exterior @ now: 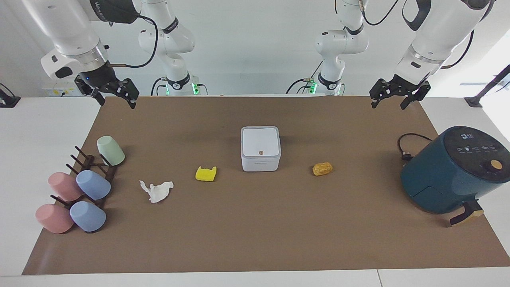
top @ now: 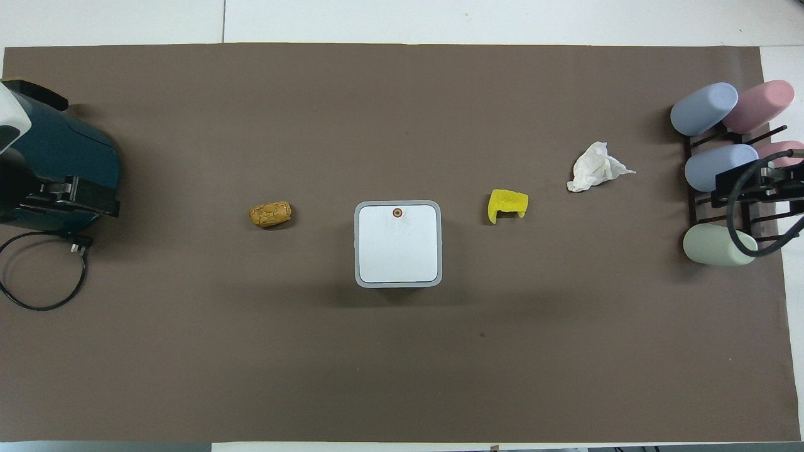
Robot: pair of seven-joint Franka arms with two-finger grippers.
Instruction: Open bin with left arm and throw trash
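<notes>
Hanging over the robots' edge of the brown mat, the left pincer (exterior: pixel 395 98) has its fingers spread wide and holds nothing. The right pincer (exterior: pixel 114 95) waits the same way, wide and empty, over the mat corner at the other end.

The bin (exterior: pixel 260 148) sits mid-counter with its lid shut. In the facing view it lies at about eight o'clock from the left pincer, well apart from it. Both pincers look roughly equally far from it. The lid's orange dot (top: pixel 397 213) marks the edge farther from the robots, so I would guess the hinge runs along the nearer edge.

The trash is strung across the counter in a line: brown lump (exterior: pixel 322 169) toward the left arm's end, yellow piece (exterior: pixel 206 173) and tissue (exterior: pixel 156 190) toward the right arm's.

The overhead view gives the lid square-on and the scraps' spacing, but hardly shows the arms. Only the facing view shows both pincers up in the air, touching nothing.
</notes>
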